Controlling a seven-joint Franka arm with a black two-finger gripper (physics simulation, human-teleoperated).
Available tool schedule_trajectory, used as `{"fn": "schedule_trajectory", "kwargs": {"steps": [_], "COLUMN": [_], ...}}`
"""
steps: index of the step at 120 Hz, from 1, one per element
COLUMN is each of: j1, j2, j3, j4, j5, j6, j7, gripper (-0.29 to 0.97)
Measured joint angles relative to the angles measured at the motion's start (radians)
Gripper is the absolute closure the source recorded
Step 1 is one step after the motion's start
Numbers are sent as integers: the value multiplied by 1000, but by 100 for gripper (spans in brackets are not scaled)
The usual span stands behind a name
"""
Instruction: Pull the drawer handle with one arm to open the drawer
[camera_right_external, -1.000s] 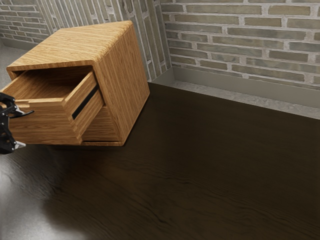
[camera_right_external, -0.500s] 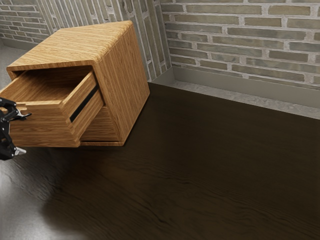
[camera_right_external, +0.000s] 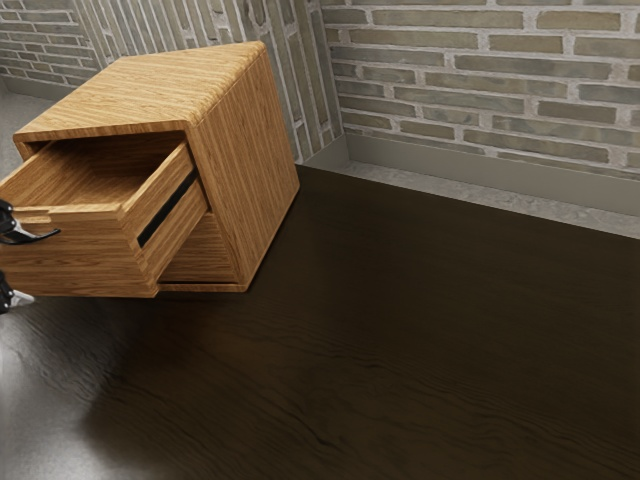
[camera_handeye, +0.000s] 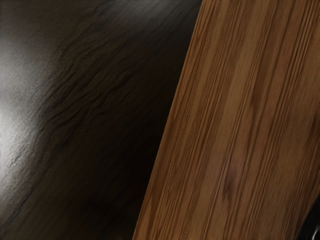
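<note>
Drawer (camera_right_external: 95, 255) is the top one of the wooden cabinet (camera_right_external: 235, 150) and sits pulled well out toward the exterior view's left. Its inside is open to view and looks bare. A black slot (camera_right_external: 168, 205) runs along its side wall.

Gripper (camera_right_external: 30, 266) is at the exterior view's left edge, right at the drawer's front face. The 2 fingers (camera_right_external: 35, 234) are spread wide, 1 high and 1 low. The handle is hidden from this angle, so I can't tell if they touch it. Nothing reads as pinched.

In the wrist view, a wood-grain face (camera_handeye: 240, 130) sits very close to the hand, with the dark floor (camera_handeye: 75, 100) beside it.

Surroundings:
- Cabinet stands on the dark wood floor (camera_right_external: 400, 350), turned at an angle to the brick wall (camera_right_external: 480, 80) and close to it at the back corner.
- Grey ledge (camera_right_external: 480, 175) runs along the wall's foot.
- Lower cabinet front (camera_right_external: 205, 255) sits flush beneath the drawer.
- Nothing lies on the floor in front of the drawer or around the gripper.
</note>
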Motion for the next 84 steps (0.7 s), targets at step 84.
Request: {"fn": "schedule_trajectory", "kwargs": {"steps": [84], "j1": [82], "j2": [-65], "j3": [-276], "j4": [47], "j5": [-49], "j6": [-39], "j7": [2], "gripper": [3]}}
